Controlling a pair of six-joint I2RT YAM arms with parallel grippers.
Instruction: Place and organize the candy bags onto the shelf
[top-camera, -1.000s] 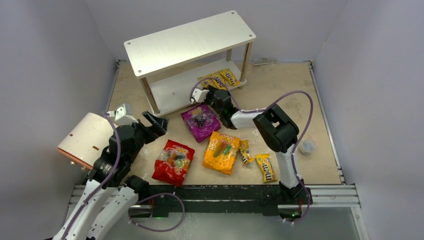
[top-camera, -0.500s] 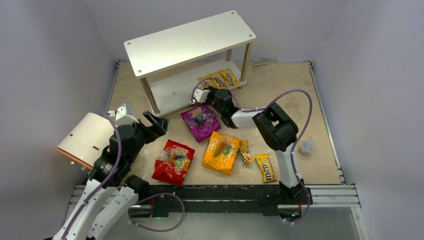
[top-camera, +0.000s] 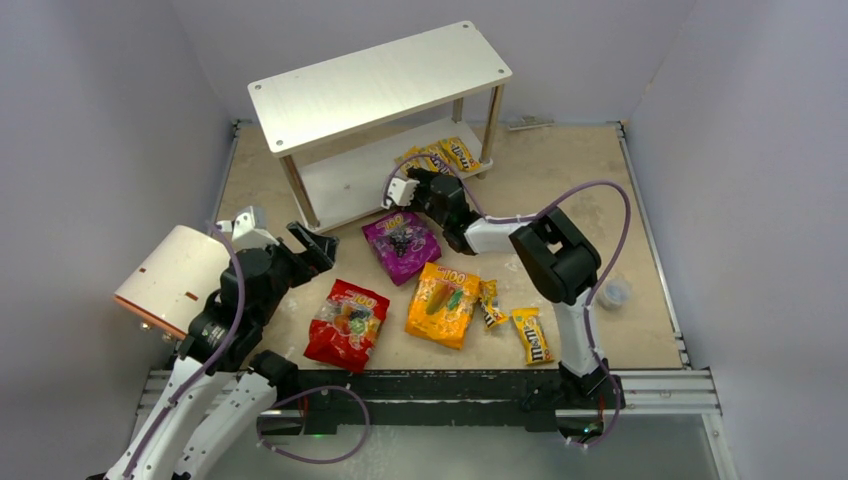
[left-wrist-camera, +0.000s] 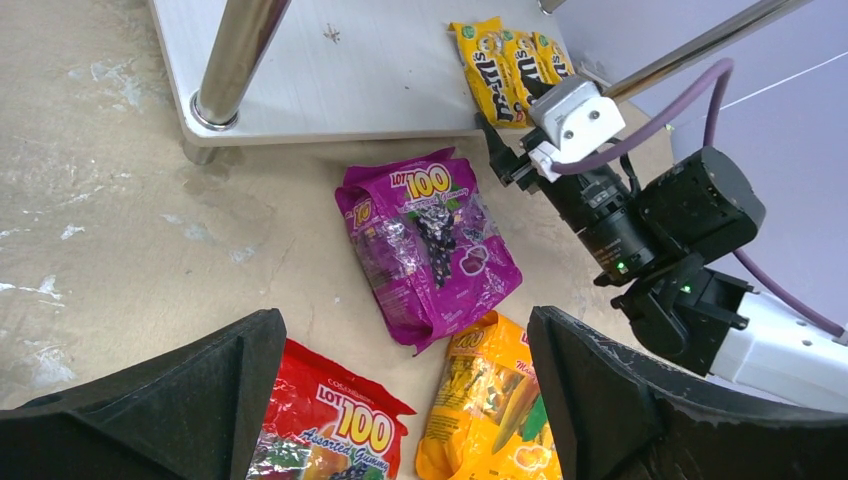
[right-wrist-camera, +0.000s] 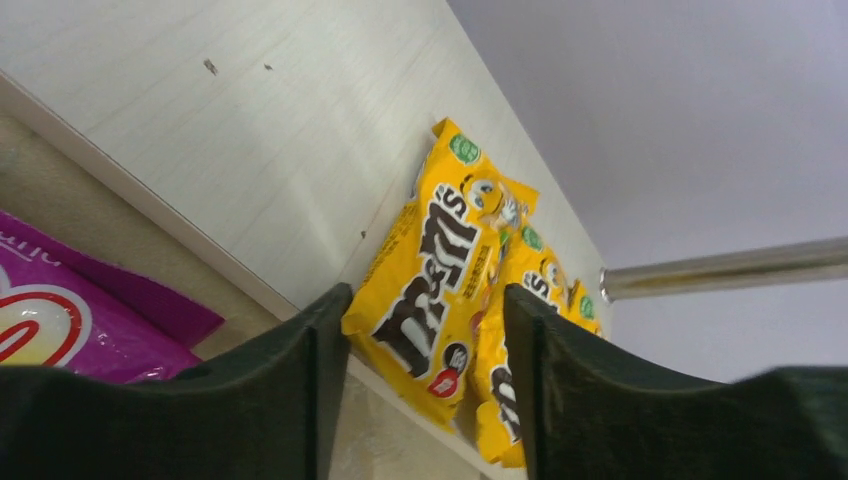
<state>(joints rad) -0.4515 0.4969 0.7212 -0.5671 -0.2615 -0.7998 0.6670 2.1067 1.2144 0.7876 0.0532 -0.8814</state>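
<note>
The white two-tier shelf (top-camera: 380, 85) stands at the back. Three yellow M&M's packets (top-camera: 445, 157) lie on its lower board (left-wrist-camera: 350, 70), overhanging the front edge. My right gripper (top-camera: 412, 186) is open at that edge, its jaws either side of the nearest packet's (right-wrist-camera: 435, 270) end. The purple pouch (top-camera: 400, 243), orange pouch (top-camera: 443, 303) and red pouch (top-camera: 347, 322) lie flat on the table. Two more M&M's packets (top-camera: 490, 303) (top-camera: 532, 335) lie right of the orange pouch. My left gripper (top-camera: 310, 245) is open and empty, above the table left of the purple pouch.
A cream cylinder with an orange rim (top-camera: 170, 280) sits at the left beside my left arm. A small clear cup (top-camera: 613, 293) stands at the right. Grey walls enclose the table, and a metal rail (top-camera: 450, 385) runs along the near edge.
My right gripper has shifted slightly toward the shelf's lower board. The left arm and the pouches have hardly moved.
</note>
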